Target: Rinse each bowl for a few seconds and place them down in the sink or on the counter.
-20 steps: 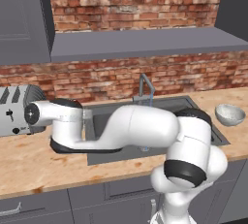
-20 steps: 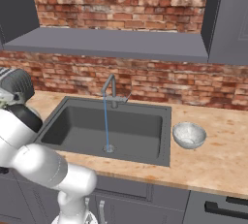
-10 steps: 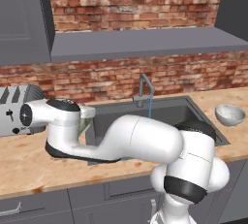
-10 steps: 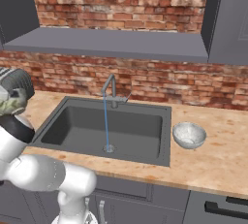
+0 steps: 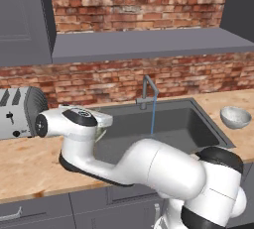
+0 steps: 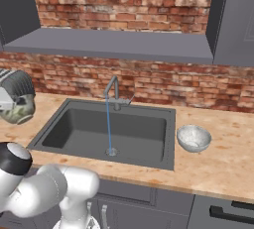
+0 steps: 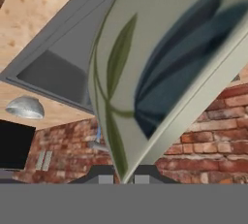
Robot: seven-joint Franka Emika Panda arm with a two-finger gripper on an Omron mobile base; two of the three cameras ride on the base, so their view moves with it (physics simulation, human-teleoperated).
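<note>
The end effector is closed on the rim of the pale cream bowl, whose leaf-patterned face looms just past the finger tips in the hand view. In the left base view the bowl's edge peeks out beside the wrist, held above the near left part of the sink; in the right base view it hangs at the left edge, left of the basin. A thin stream of water falls from the tap to the drain, apart from the held bowl. The speckled bowl sits upright on the surface just right of the sink. A toaster stands on the surface at the far left.
</note>
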